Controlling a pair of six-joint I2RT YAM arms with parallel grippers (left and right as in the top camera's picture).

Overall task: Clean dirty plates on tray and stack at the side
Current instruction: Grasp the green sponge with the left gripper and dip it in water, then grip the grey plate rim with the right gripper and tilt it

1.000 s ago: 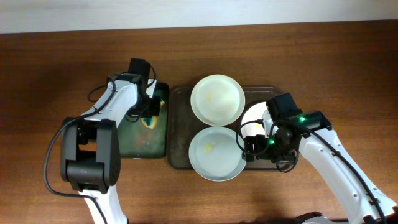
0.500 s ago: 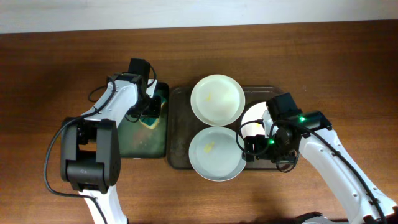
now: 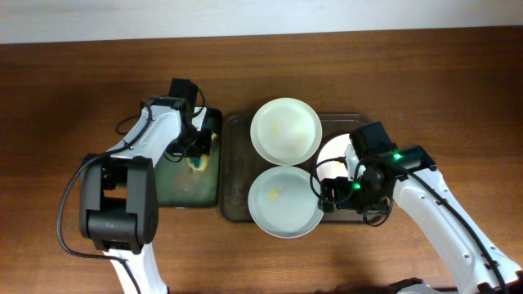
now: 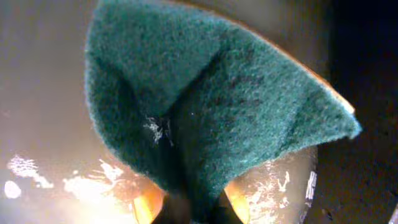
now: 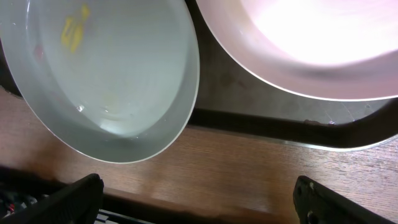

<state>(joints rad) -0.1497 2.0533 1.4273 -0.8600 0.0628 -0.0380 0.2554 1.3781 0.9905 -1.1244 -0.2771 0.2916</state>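
Note:
Three dirty plates lie on the dark brown tray. One is at the back, one at the front, both with yellow smears. The third is half hidden under my right arm. My right gripper is open and empty over the tray's front rim, between the front plate and the pinkish plate. My left gripper is shut on a green sponge over the greenish tray.
The narrower black-rimmed greenish tray sits left of the brown tray, its wet surface showing in the left wrist view. Bare wooden table lies to the right and in front.
My left gripper has shifted the sponge slightly on the greenish tray. The right arm and the plates have not moved.

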